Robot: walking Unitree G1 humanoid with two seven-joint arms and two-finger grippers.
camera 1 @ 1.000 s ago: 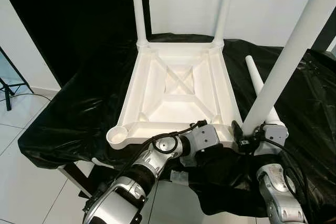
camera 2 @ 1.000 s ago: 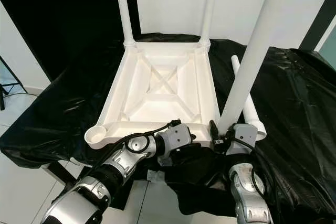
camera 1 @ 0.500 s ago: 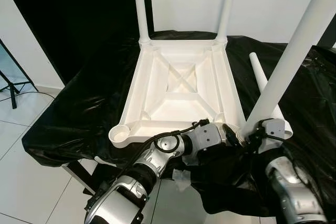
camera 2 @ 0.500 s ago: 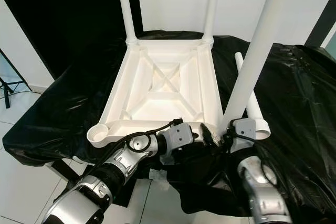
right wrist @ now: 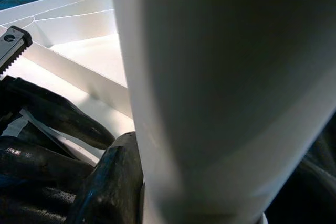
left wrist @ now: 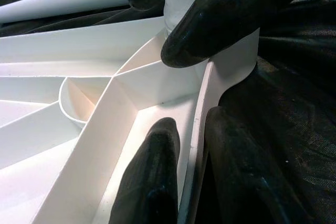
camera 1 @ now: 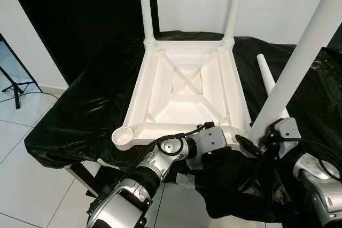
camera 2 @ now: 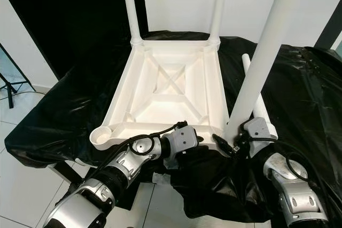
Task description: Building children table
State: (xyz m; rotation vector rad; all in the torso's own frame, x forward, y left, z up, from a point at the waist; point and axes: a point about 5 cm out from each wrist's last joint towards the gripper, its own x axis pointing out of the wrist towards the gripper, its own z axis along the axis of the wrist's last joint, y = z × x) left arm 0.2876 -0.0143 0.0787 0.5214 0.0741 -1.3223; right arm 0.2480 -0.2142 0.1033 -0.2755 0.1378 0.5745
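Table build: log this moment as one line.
right tool: shut on leg at near-right socket | left tool: on tabletop rim | spare leg: on cover | near-left socket: empty

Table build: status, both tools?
Left tool pinching tabletop rim at near edge. Right tool shut on third leg, base at corner socket. Two far legs up; spare leg lying on black sheet.
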